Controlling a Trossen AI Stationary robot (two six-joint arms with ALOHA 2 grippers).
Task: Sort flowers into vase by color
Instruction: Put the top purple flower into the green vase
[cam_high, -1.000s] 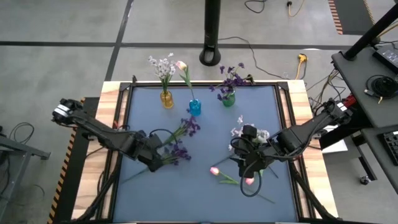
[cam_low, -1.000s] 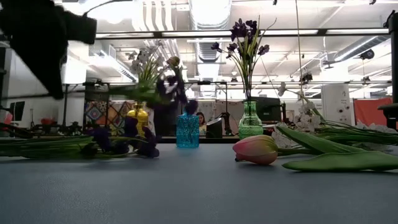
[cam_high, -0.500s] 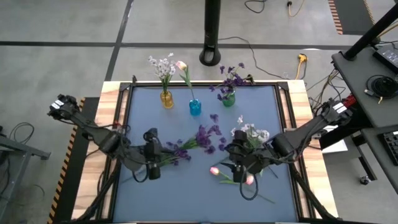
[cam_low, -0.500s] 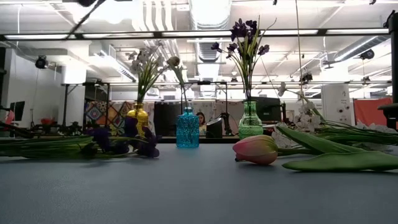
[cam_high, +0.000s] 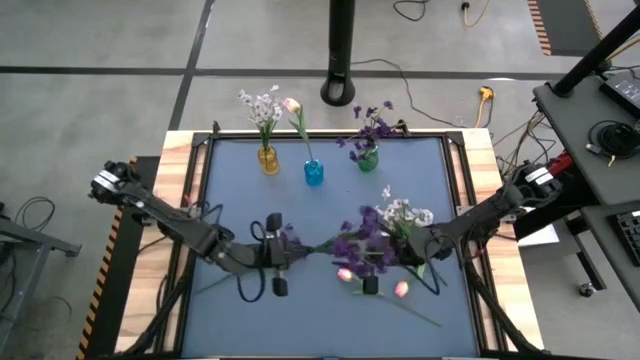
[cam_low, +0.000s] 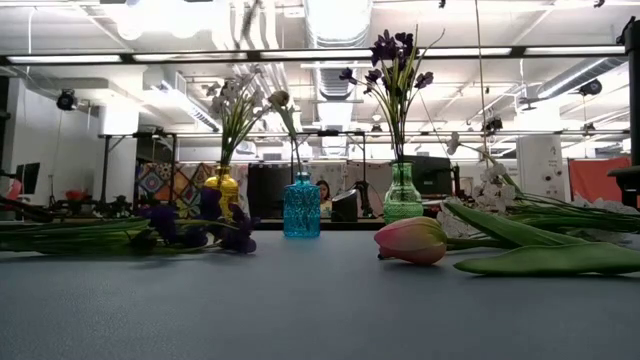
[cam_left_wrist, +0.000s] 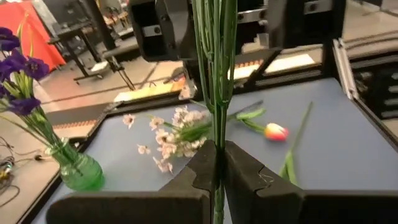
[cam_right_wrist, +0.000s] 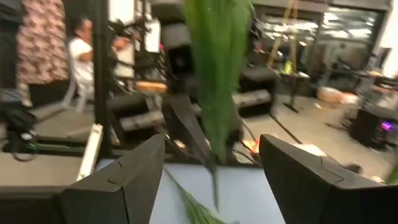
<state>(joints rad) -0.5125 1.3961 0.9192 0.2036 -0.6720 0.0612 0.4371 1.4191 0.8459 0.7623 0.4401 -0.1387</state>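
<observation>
My left gripper (cam_high: 291, 249) is shut on a dark purple flower (cam_high: 355, 244) and holds it above the middle of the table. Its blooms point toward my right gripper (cam_high: 384, 251), which faces the left one. The right gripper (cam_right_wrist: 211, 144) is open, with the flower's green leaf (cam_right_wrist: 216, 74) between its fingers; I cannot tell whether they touch it. At the far edge stand a yellow vase (cam_high: 268, 160) with a white sprig, a blue vase (cam_high: 314, 172) with a pink tulip, and a green vase (cam_high: 367, 160) with purple blooms. My left gripper pinches the purple flower's green stem (cam_left_wrist: 216, 127) between its two shut fingers (cam_left_wrist: 245, 177), at the end away from the blooms. The fingers come roughly level from the table's left side. The flower is lifted clear and runs on from the fingers toward the table's right.
On the table lie another purple flower (cam_low: 195, 225), a white sprig (cam_high: 402, 212) and two pink tulips (cam_high: 345, 273) (cam_high: 401, 289) with long stems. Both arms meet over the middle. The near part of the blue mat (cam_high: 300, 320) is bare.
My left gripper has risen and gone toward the table's right, tipping from pointing down to about level; the purple flower has swung with it, blooms now at the middle. My right gripper has risen a little, tipped to level and come toward the left one, staying open.
</observation>
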